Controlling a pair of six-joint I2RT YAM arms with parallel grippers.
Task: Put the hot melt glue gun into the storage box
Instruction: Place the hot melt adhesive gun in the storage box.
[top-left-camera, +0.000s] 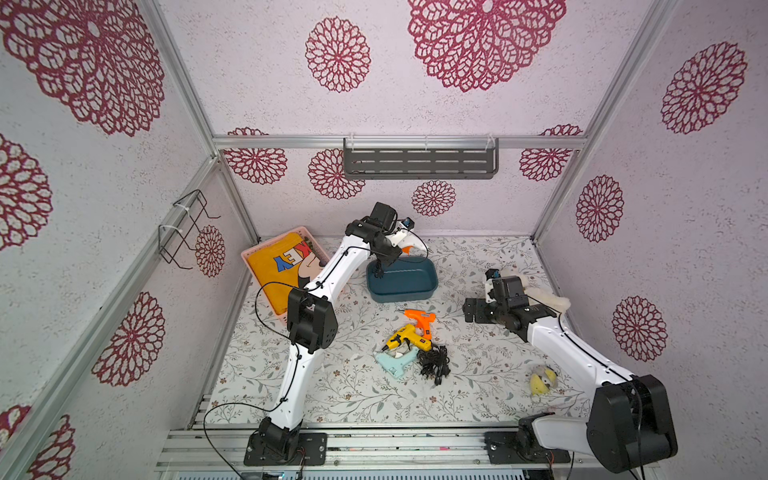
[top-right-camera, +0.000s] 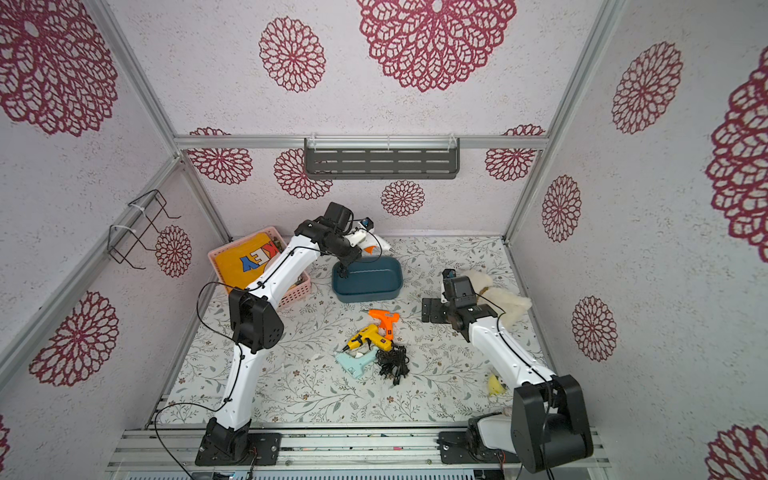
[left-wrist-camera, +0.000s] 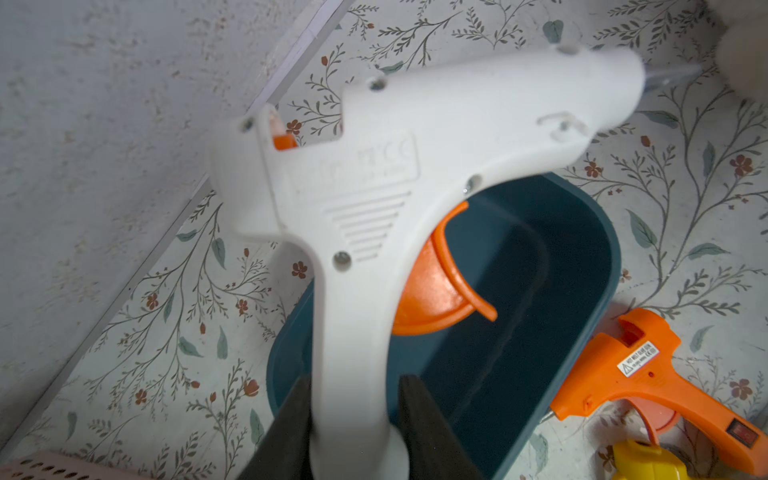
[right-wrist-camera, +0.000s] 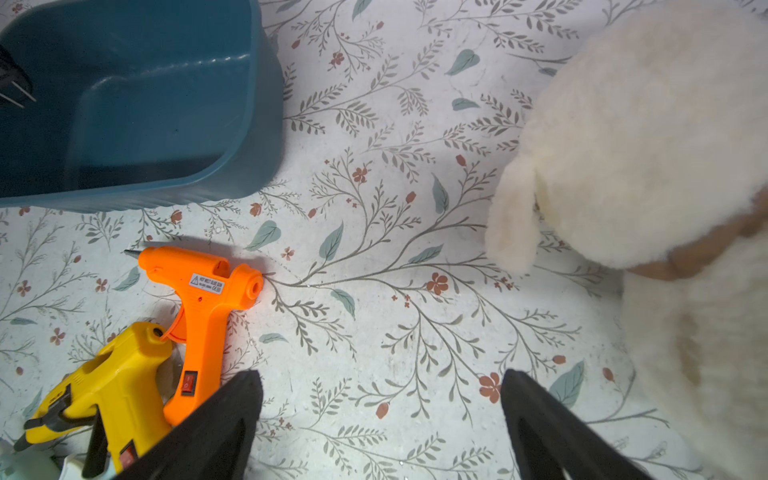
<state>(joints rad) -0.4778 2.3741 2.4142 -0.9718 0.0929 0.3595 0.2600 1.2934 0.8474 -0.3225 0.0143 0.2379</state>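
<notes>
The left gripper (left-wrist-camera: 355, 399) is clamped on the handle of a white hot melt glue gun (left-wrist-camera: 395, 158), held just above the storage box (left-wrist-camera: 577, 232) and not yet set inside. Only a black plug (right-wrist-camera: 10, 75) hangs into the box. The right gripper (right-wrist-camera: 380, 386), wide apart and empty, hovers beside the box. Near the box, an orange glue gun (right-wrist-camera: 203, 286), a yellow glue gun (top-left-camera: 405, 337) and a pale blue glue gun (top-left-camera: 392, 362) remain on the table. The orange gun's sticker reads "HOT MELT GLUE GUN"; the white gun's embossing is unreadable.

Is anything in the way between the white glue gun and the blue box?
Nothing visible. The left gripper holds the white glue gun by its handle over the storage box, and only the gun's own black plug hangs down into it.
</notes>
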